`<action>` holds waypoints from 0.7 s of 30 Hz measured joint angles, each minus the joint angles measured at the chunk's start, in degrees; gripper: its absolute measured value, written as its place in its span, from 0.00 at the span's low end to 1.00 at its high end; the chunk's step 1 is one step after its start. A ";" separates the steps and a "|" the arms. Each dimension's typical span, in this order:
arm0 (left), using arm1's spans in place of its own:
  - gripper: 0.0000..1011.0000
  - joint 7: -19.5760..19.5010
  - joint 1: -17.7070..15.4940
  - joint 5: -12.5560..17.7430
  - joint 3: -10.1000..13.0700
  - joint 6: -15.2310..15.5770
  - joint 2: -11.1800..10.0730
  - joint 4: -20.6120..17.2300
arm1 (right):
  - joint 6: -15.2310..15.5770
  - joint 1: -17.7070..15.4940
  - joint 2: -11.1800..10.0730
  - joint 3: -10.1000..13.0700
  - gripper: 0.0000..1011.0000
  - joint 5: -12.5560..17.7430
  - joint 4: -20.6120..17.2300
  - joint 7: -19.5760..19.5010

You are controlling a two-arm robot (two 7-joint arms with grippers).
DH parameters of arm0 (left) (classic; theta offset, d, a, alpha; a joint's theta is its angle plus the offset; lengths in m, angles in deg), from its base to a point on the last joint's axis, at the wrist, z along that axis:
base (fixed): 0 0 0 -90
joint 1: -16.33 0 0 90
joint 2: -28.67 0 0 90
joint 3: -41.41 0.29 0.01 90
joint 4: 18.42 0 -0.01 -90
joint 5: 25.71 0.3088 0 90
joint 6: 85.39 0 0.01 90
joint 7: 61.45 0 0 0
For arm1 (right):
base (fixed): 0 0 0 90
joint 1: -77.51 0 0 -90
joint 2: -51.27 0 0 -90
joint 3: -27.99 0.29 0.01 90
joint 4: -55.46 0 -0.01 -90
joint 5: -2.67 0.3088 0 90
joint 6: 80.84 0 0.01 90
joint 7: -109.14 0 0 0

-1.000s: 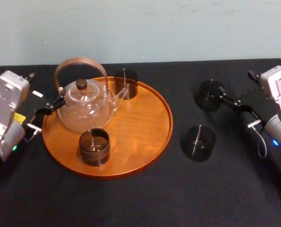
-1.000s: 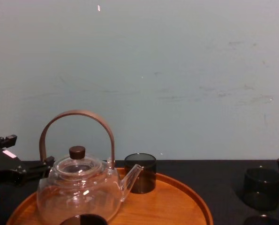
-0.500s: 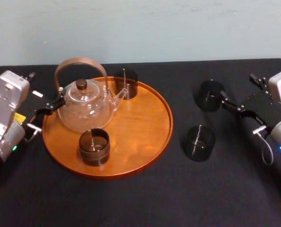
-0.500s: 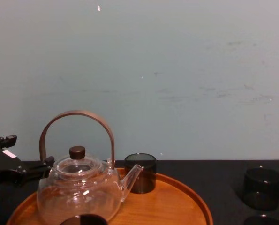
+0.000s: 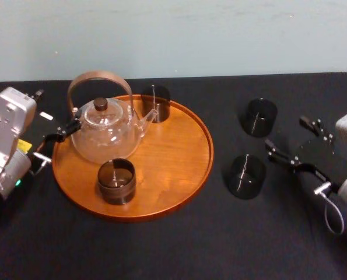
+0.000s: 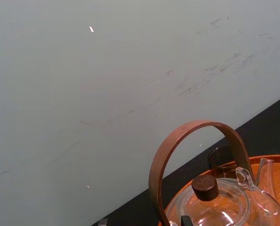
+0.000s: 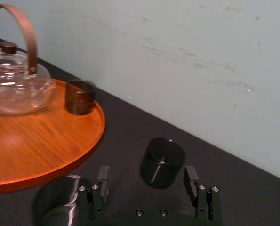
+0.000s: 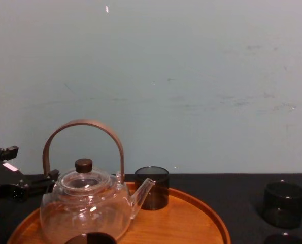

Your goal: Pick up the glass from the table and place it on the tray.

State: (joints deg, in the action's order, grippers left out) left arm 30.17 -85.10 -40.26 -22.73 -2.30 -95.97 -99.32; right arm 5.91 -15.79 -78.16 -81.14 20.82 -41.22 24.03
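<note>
- the table (image 5: 161, 245) carries the tray (image 5: 185, 146) on the robot's left half.
- two dark glasses stand upright on the bare black to the tray's right, clear of its rim: the back glass (image 5: 258, 116) nearer the wall, the front glass (image 5: 245, 175) nearer the robot.
- the right gripper (image 5: 287, 135) hangs just right of these two, fingers spread wide and holding nothing.
- in the right wrist view the back glass lies ahead between the fingers, and the front glass sits just beside one finger.
- on the tray stand the glass teapot (image 5: 106, 131), a rear tray glass (image 5: 156, 102) by its spout and a front tray glass (image 5: 116, 181) near the robot-side rim.
- the left gripper (image 5: 52, 114) rests at the tray's left edge, fingers apart and empty, one finger close to the teapot's side.
</note>
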 joint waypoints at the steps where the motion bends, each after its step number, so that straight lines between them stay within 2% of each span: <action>1: 1.00 0.00 0.00 0.00 0.00 0.00 0.00 0.00 | 0.17 -0.48 -0.16 0.14 0.99 0.06 -0.46 0.12; 9: 1.00 0.00 0.00 0.00 0.00 0.00 0.00 0.00 | 1.70 -4.91 -1.25 0.91 0.99 0.15 -4.14 1.63; 21: 1.00 0.00 0.00 0.00 0.00 0.00 0.00 0.00 | 3.54 -6.45 -0.46 0.29 0.99 -1.17 -5.13 4.74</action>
State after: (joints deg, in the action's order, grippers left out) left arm 30.17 -85.10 -40.26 -22.73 -2.30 -95.97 -99.32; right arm 9.44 -22.24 -78.62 -80.85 19.65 -46.35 28.77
